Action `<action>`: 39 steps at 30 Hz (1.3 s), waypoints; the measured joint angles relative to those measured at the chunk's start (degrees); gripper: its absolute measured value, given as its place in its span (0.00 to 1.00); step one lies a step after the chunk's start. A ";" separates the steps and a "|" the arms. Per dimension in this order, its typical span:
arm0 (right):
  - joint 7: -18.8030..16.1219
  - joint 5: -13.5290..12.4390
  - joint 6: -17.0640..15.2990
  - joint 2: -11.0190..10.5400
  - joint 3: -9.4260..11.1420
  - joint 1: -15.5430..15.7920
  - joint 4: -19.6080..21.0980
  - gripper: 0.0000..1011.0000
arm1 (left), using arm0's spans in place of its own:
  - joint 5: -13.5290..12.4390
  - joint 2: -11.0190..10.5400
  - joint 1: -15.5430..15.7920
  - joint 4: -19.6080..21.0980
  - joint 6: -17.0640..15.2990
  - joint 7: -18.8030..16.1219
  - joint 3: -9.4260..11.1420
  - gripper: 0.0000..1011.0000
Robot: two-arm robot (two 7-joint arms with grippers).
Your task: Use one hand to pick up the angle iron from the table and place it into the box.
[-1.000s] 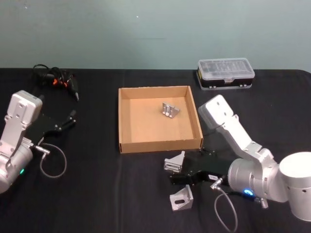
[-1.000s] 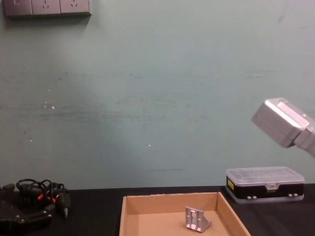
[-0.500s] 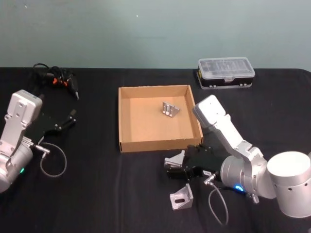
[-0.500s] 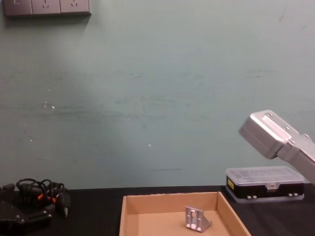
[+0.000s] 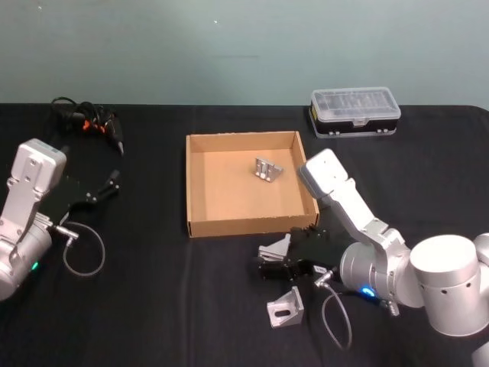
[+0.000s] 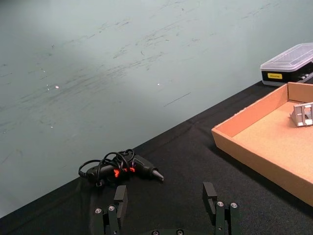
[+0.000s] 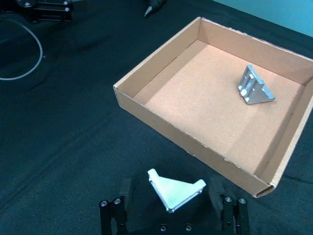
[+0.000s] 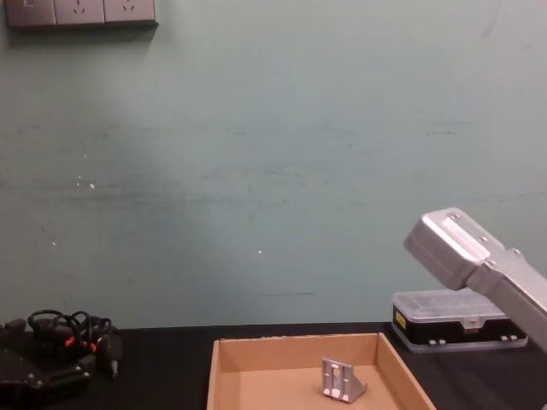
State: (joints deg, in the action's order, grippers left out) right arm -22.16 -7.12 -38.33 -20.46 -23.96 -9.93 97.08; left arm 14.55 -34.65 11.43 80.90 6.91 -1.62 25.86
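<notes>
Straddles angle iron (image 7: 178, 192) on table (image 7: 58, 122) beside box (image 7: 161, 117) with right gripper (image 7: 170, 188), jaws wide open, gripping nothing; rests left gripper (image 6: 165, 192) open.

Both arms are built of smooth silver-grey links. The right arm (image 5: 359, 218) has a fat silver cylinder joint (image 5: 451, 294) dotted with small dark holes, and a blue light (image 5: 369, 291) glows on the joint beside it. The left arm (image 5: 19, 229) carries a small green light (image 5: 34, 267). Each wrist bears a boxy silver housing (image 5: 38, 164) with rounded corners and a thin grey looping cable (image 5: 102, 252). The black two-finger right gripper (image 7: 169, 191) and the matching left gripper (image 6: 165, 196) show small silver screw heads (image 6: 108, 208) at the finger bases.
</notes>
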 joint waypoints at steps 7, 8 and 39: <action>-0.37 0.48 0.18 0.79 -0.34 -0.55 -1.34 0.99 | 0.00 0.00 0.00 0.00 0.00 0.00 0.00 1.00; -0.37 0.54 0.21 0.87 -0.36 -0.58 -1.44 0.99 | 0.00 0.00 0.00 0.00 0.00 0.00 0.00 1.00; 0.58 2.61 3.46 3.76 0.65 -0.43 -5.37 0.99 | 0.00 0.00 0.00 0.00 0.00 0.00 0.00 1.00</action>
State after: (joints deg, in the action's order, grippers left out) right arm -21.58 -4.51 -34.86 -16.70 -23.31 -10.36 91.71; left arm 14.55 -34.65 11.43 80.90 6.91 -1.62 25.86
